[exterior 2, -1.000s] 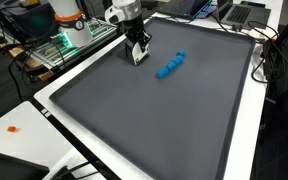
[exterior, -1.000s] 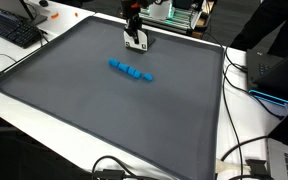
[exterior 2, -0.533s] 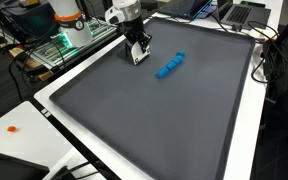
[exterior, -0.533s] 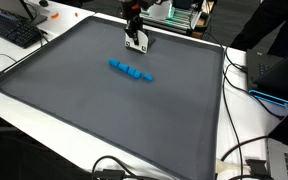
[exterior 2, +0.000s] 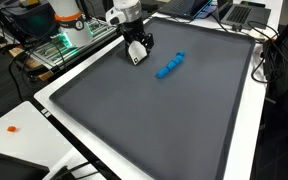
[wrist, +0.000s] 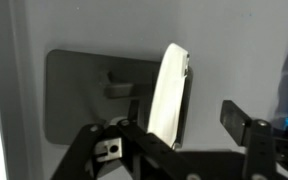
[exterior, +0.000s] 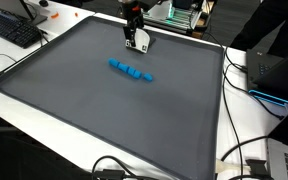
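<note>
"White piece [wrist: 171, 90], where was it?"

"Between the jaws of the gripper [exterior: 136, 41], over the far part of the grey mat [exterior: 79, 115]. In the wrist view it stood on edge, leaning a little, and a dark flat plate lay on the mat beside it."

"So the jaws were closed?"

"No, open around the piece, as far as the wrist view showed."

"Anything near it?"

"A row of blue blocks [exterior 2: 170, 66] lay on the mat, near the gripper but apart from it. In both exterior views nothing touched them."
</note>
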`<move>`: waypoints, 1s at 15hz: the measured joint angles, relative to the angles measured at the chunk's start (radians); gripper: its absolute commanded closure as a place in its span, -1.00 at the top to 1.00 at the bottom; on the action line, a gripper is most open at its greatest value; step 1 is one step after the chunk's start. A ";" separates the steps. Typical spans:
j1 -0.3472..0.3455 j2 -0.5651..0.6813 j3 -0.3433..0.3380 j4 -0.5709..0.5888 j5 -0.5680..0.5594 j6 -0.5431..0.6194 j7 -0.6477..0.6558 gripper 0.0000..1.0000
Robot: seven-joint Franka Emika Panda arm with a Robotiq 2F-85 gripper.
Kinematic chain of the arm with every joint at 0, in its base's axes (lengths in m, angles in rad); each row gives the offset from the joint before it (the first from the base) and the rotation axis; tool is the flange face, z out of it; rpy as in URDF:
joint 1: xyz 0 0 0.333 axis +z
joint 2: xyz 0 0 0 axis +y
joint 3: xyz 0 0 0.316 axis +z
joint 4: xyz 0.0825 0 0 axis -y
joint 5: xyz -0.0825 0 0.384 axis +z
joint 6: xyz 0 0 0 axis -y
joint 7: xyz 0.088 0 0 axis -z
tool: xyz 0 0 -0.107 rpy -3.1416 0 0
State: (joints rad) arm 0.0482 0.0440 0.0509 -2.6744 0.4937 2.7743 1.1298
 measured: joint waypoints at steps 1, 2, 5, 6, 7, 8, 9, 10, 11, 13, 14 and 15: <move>0.000 -0.002 0.000 0.000 -0.017 0.000 0.010 1.00; 0.000 -0.004 0.000 0.000 -0.029 0.000 0.015 1.00; 0.000 -0.014 -0.001 0.001 -0.070 -0.009 0.031 1.00; 0.000 -0.018 -0.001 0.001 -0.081 -0.018 0.032 0.99; 0.000 -0.024 -0.001 0.001 -0.092 -0.031 0.033 1.00; 0.000 -0.030 -0.001 0.002 -0.101 -0.044 0.033 1.00; 0.000 -0.039 -0.002 0.003 -0.114 -0.062 0.035 1.00; -0.001 -0.050 -0.003 0.004 -0.133 -0.081 0.042 1.00; -0.003 -0.063 -0.004 0.005 -0.157 -0.103 0.051 1.00; -0.008 -0.094 -0.005 0.008 -0.215 -0.159 0.074 1.00; -0.010 -0.112 -0.005 0.011 -0.244 -0.190 0.082 1.00; -0.012 -0.130 -0.004 0.017 -0.273 -0.223 0.090 1.00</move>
State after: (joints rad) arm 0.0358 -0.0861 0.0465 -2.6576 0.2206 2.5517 1.2203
